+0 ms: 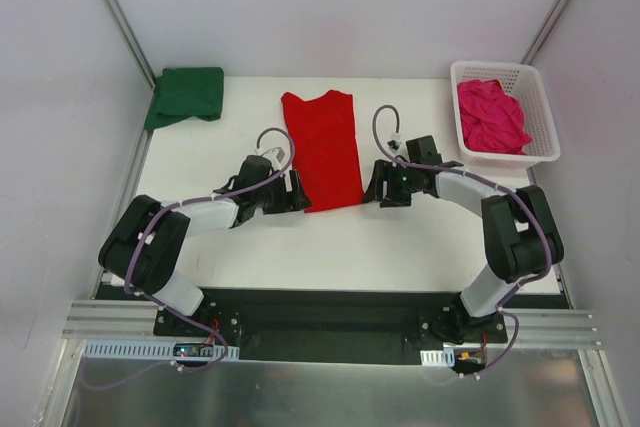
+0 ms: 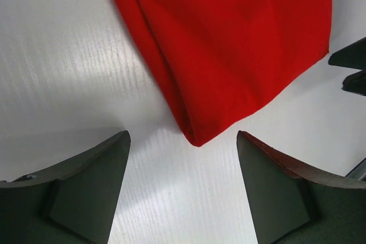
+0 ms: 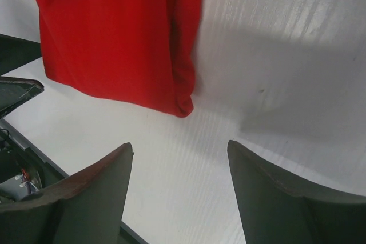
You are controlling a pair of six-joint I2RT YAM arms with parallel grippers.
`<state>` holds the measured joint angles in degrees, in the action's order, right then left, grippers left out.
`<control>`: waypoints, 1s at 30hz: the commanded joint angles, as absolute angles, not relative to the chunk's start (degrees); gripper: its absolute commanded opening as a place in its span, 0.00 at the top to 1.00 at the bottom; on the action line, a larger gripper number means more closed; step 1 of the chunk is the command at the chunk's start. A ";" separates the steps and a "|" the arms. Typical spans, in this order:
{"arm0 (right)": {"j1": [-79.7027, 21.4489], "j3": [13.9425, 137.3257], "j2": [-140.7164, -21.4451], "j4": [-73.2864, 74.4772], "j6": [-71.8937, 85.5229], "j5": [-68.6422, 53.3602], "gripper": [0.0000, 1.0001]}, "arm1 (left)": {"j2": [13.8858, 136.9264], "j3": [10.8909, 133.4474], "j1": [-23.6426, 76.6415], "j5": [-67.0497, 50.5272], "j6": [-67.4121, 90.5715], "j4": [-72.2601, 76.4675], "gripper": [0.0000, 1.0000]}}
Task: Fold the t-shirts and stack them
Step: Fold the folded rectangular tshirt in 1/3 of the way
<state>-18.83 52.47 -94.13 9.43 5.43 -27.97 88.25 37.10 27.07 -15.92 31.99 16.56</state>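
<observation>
Bases of both arms sit at the near edge of the white bench (image 1: 250, 237), and each arm reaches inward toward the middle. On the left, the left pincer (image 1: 297, 193) has its fingers (image 2: 91, 181) spread wide apart with nothing held. In its wrist view, the near left corner of the red t-shirt (image 1: 325, 147) just reaches the gap between the tips without touching either one. On the right, the right pincer (image 1: 372, 187) is likewise spread and holds nothing, and the shirt's near right corner lies just ahead of its fingers (image 3: 269, 192). The red t-shirt lies flat in the middle of the bench between the two pincers. It is folded lengthwise into a long strip, with its hem toward the arms and its collar end toward the far side. Farther back, the dark green t-shirt (image 1: 186, 95) lies folded at the far left corner. At the far right corner, the pink t-shirt (image 1: 490, 115) sits crumpled inside a white lattice basket (image 1: 495, 66).
</observation>
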 commanded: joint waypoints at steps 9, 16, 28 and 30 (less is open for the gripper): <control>-19.34 57.39 -100.72 5.71 4.22 -28.65 0.30 | 92.20 37.53 28.12 -15.91 33.93 20.57 0.25; -19.42 61.52 -104.76 5.71 4.22 -29.71 0.30 | 91.76 37.18 28.39 -15.91 34.36 20.57 0.25; -20.21 61.44 -106.52 5.71 4.13 -31.73 0.52 | 93.25 37.53 28.83 -16.08 34.98 21.45 0.52; -20.22 60.56 -106.26 5.80 4.04 -31.82 0.52 | 93.60 37.70 28.92 -16.08 35.16 21.53 0.52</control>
<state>-19.77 61.14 -106.48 5.93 5.23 -30.72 92.09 37.23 28.10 -15.94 34.46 22.02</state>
